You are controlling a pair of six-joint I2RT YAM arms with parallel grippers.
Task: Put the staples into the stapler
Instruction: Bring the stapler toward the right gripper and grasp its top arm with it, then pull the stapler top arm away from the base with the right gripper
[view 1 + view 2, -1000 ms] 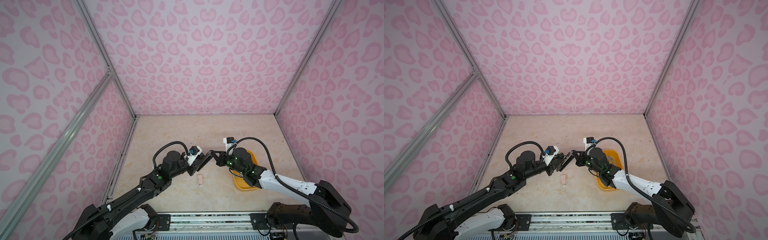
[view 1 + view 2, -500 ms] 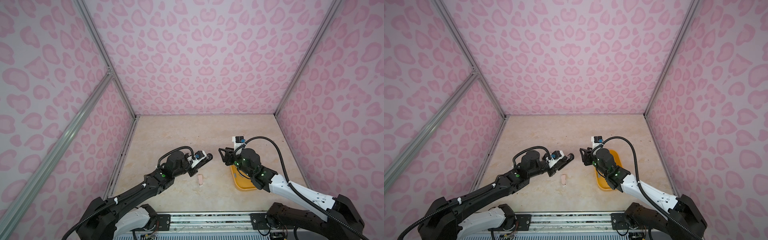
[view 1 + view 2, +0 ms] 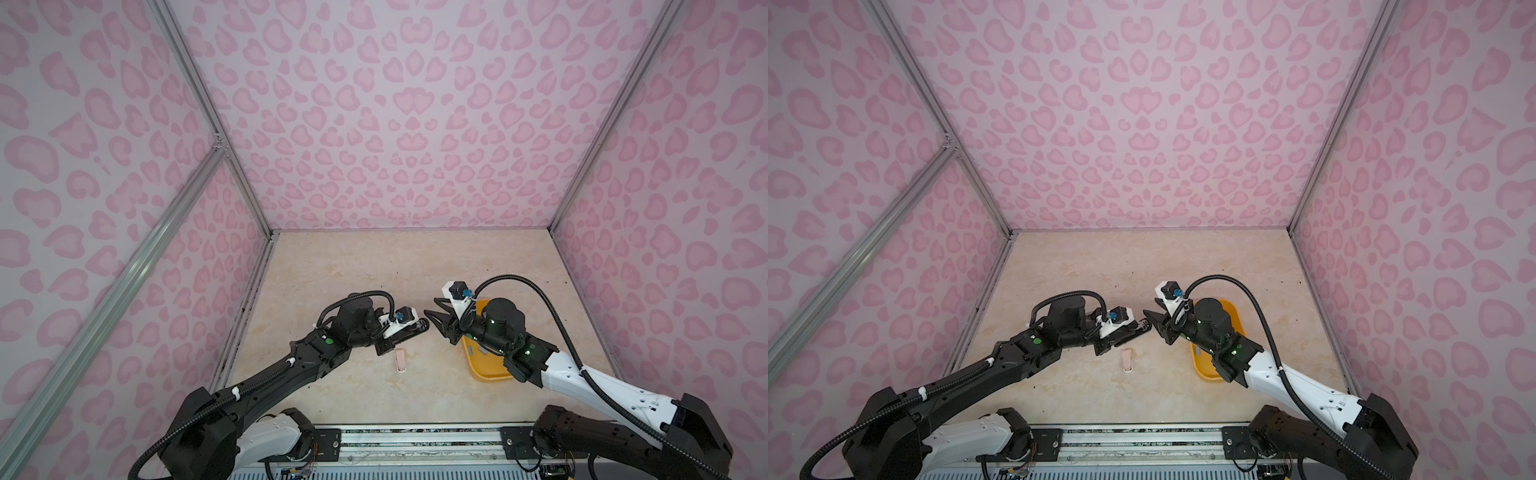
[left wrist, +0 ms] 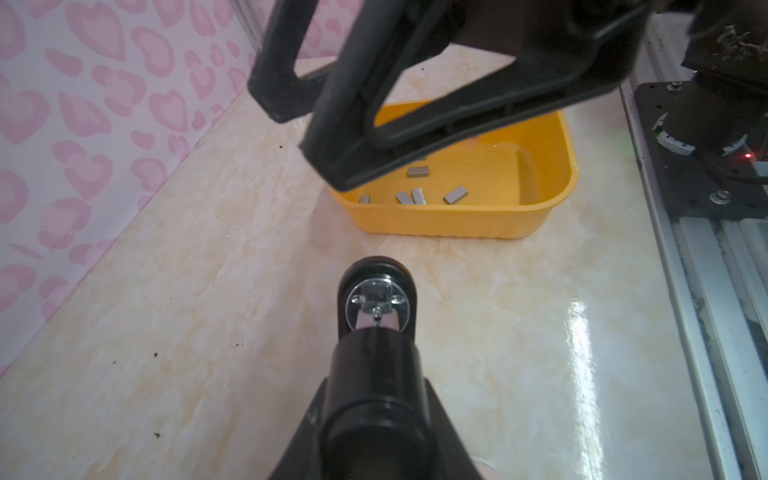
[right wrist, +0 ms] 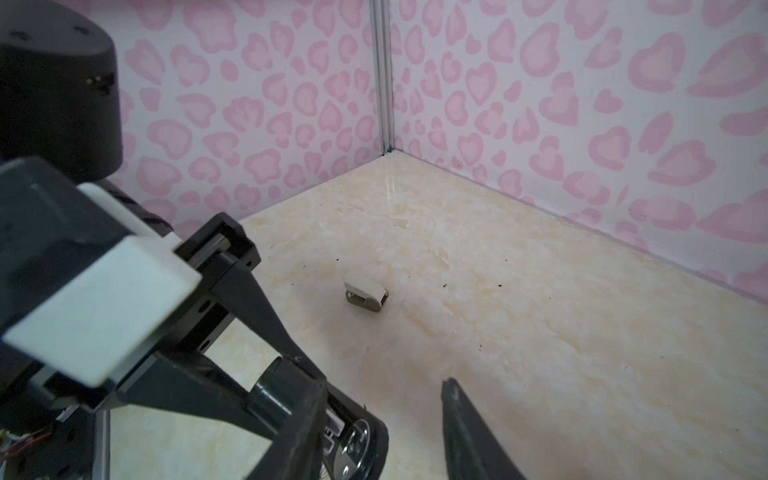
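Observation:
My left gripper (image 3: 409,330) is shut on a black stapler (image 4: 374,365), held level above the table with its clear-capped end (image 4: 376,297) pointing right. My right gripper (image 3: 432,321) hovers just beyond that end with its jaws apart and nothing between them; in the right wrist view the stapler's end (image 5: 353,449) shows beside one of its fingers (image 5: 305,419). Several grey strips of staples (image 4: 417,171) lie in a yellow tray (image 4: 457,224). In both top views the tray (image 3: 490,374) (image 3: 1208,372) sits under the right arm.
A small pale pink stapler (image 3: 400,360) (image 3: 1127,360) lies on the table below the two grippers; it also shows in the right wrist view (image 5: 365,293). Pink patterned walls (image 3: 374,124) close three sides. A metal rail (image 3: 415,432) runs along the front edge.
The right gripper was shut against the black stapler's end; it has opened and risen a little. The left arm has shifted the stapler slightly.

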